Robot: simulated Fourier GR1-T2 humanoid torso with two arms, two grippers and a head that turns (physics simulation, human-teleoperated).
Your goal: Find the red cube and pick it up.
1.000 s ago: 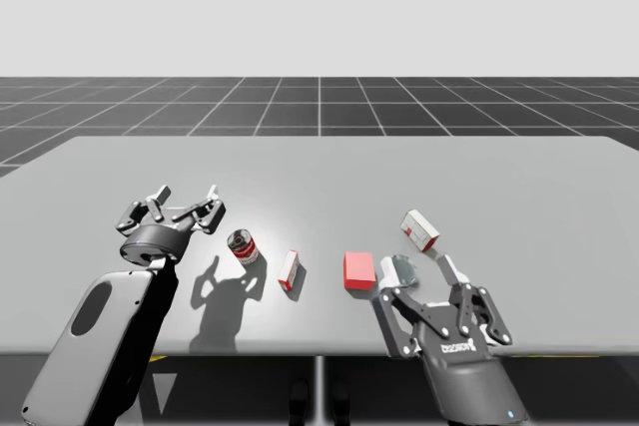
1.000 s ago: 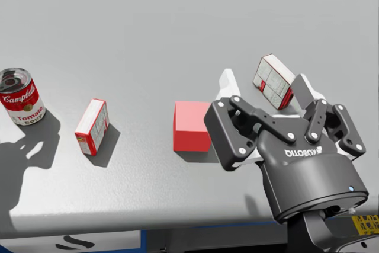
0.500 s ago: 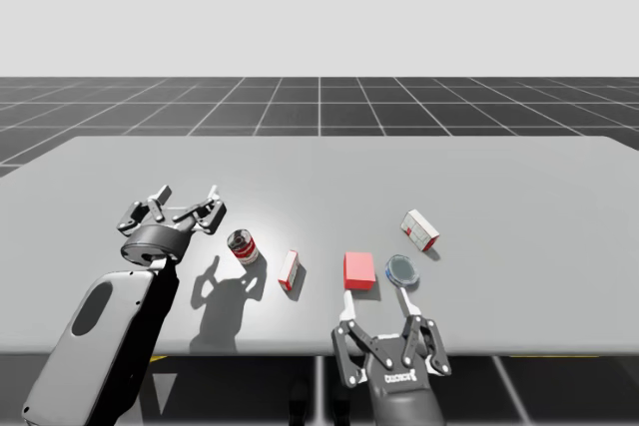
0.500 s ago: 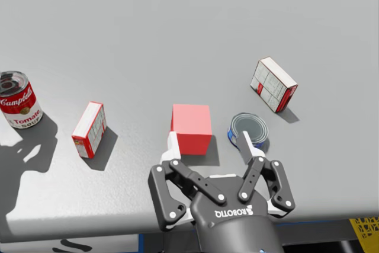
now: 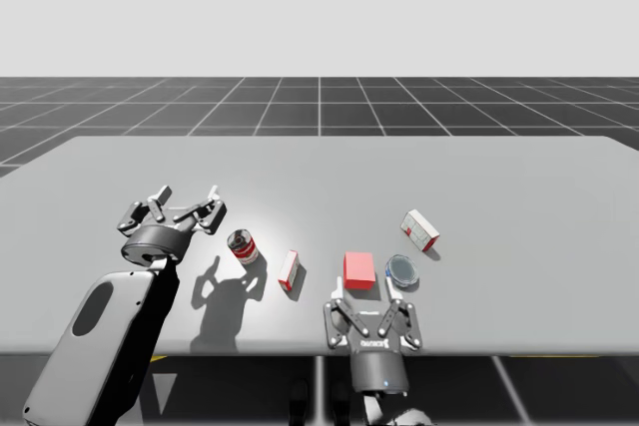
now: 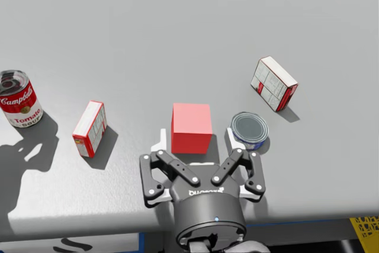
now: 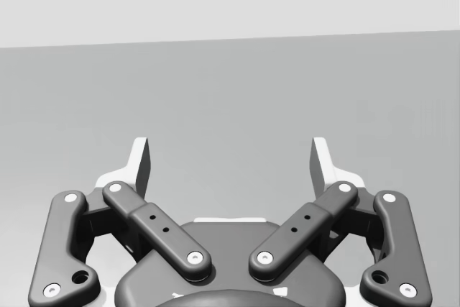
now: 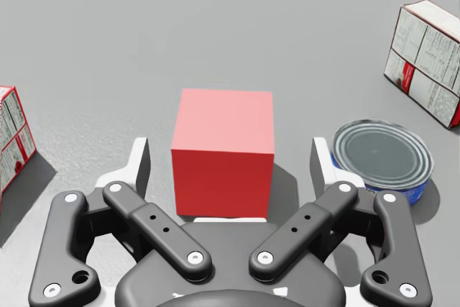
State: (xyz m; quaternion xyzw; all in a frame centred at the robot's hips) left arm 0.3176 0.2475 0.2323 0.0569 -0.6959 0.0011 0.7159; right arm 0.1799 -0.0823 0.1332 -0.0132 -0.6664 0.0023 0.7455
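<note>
My right claw (image 8: 230, 157) has moved forward, spread around the red cube (image 8: 223, 134), gaps either side.

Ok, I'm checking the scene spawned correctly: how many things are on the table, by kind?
Cubes: 1, the red cube.
Cans: 2, the tall red-and-white can and the short blue can.
Boxes: 2, the left red-and-white box and the right red-and-white box.
Total: 5.
</note>
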